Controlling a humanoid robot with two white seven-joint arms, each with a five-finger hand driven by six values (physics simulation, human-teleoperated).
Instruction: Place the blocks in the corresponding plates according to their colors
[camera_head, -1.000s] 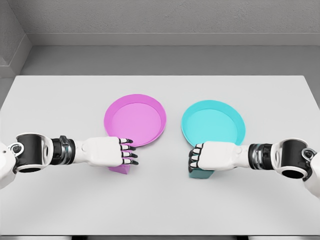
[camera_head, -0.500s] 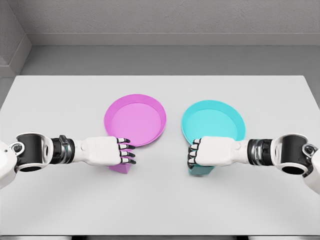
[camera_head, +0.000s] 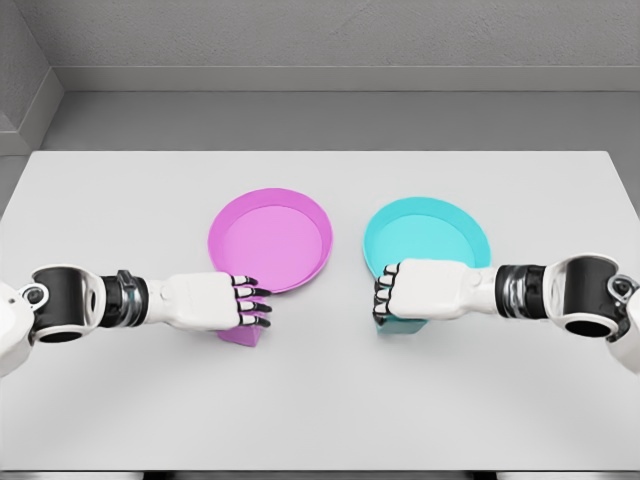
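Observation:
A pink plate (camera_head: 270, 238) and a cyan plate (camera_head: 425, 240) lie side by side mid-table. My left hand (camera_head: 250, 303) has its fingers curled over a pink block (camera_head: 244, 337), which peeks out beneath it just in front of the pink plate. My right hand (camera_head: 385, 293) grips a teal block (camera_head: 402, 326), lifted a little, at the cyan plate's near rim. Most of each block is hidden by the hand.
The white table (camera_head: 320, 400) ends at a front edge near the bottom of the view. A grey wall runs behind the table's far edge.
My right hand has risen and moved away from me with the teal block, toward the cyan plate. The left hand has barely shifted.

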